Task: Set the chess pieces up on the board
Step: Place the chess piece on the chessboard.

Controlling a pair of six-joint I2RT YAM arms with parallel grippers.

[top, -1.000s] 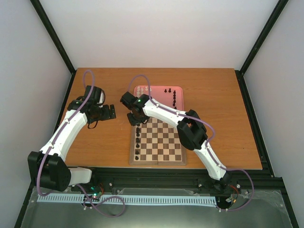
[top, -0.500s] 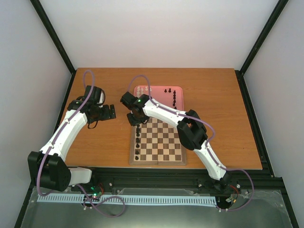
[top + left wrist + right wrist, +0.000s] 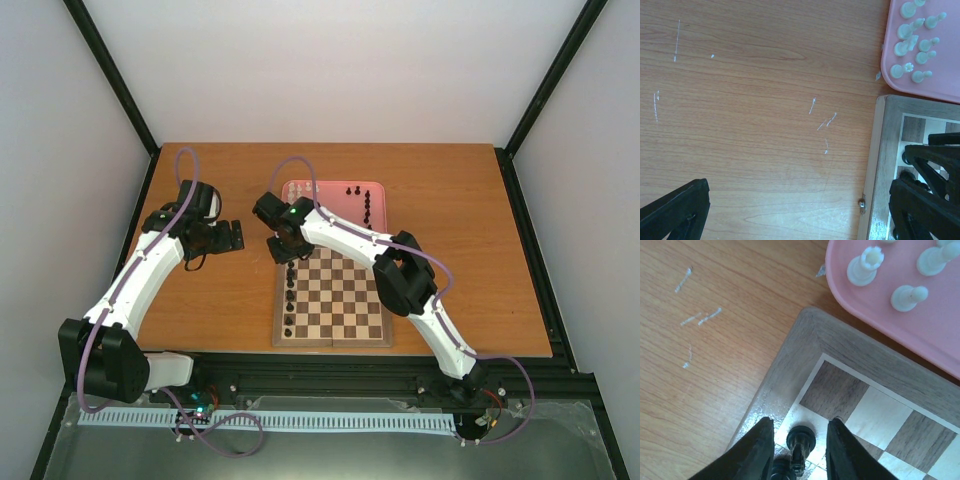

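The board [image 3: 332, 341] lies at the table's front middle, with several black chess pieces [image 3: 290, 297] in its left column. The pink tray [image 3: 335, 203] behind it holds cream-white pieces [image 3: 299, 190] and black pieces [image 3: 367, 208]. My right gripper [image 3: 285, 254] is over the board's far-left corner. In the right wrist view it [image 3: 800, 426] is open, with its fingers on either side of a black piece [image 3: 801, 436] that stands on a light square and touches neither. My left gripper [image 3: 236, 236] is wide open and empty over bare table [image 3: 797, 187], left of the board [image 3: 885, 150].
In the right wrist view the tray's rim [image 3: 900, 325] lies just beyond the board's corner [image 3: 805, 340], with white pieces [image 3: 865, 265] on it. The left wrist view shows white pieces [image 3: 912, 40] in the tray [image 3: 940, 85]. Black frame rails edge the table.
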